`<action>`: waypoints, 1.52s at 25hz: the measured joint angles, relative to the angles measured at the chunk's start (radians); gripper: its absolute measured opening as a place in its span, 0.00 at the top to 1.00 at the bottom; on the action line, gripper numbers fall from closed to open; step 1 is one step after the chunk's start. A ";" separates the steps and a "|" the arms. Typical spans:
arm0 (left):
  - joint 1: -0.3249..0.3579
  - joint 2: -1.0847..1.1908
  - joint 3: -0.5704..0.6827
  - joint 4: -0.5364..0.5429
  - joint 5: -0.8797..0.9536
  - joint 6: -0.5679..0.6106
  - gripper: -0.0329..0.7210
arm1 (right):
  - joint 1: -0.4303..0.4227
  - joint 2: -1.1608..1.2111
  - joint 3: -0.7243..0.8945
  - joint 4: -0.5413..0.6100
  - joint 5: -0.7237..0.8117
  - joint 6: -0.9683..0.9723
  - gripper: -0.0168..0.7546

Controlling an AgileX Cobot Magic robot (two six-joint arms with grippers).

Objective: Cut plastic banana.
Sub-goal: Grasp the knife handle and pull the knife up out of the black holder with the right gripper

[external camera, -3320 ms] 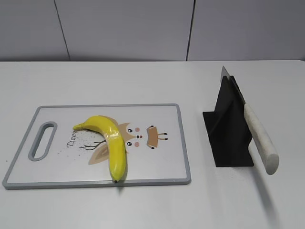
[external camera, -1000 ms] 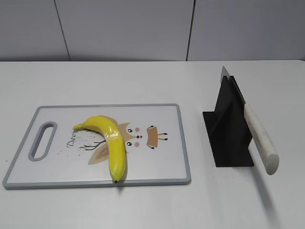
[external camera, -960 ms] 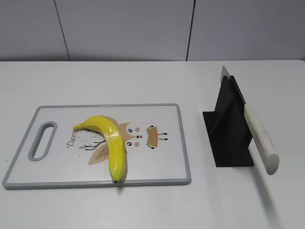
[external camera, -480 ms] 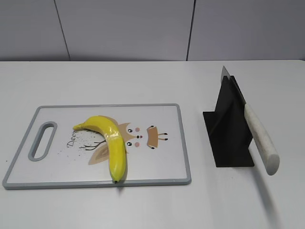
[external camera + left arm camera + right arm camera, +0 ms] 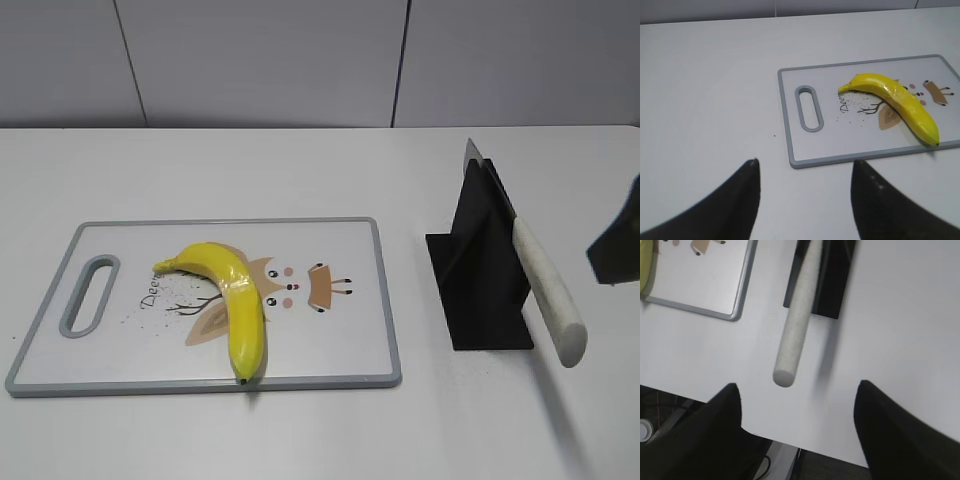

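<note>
left gripper (image 5: 805, 200) spread wide, empty, short of cutting board (image 5: 330, 378) | plastic banana (image 5: 235, 300) lies uncut on board | knife (image 5: 545, 290) in black stand (image 5: 480, 275) | right gripper (image 5: 800, 440) wide open, empty: centre on handle, grip squarely

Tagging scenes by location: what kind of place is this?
Probably a lab bench staged as a kitchen: a bare white table against plain grey wall panels, holding only a cutting board with a toy banana and a knife in a black stand.
</note>
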 joint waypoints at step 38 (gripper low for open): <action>0.000 0.000 0.000 0.000 0.000 0.000 0.21 | 0.025 0.552 -0.057 -0.114 -0.114 0.258 0.73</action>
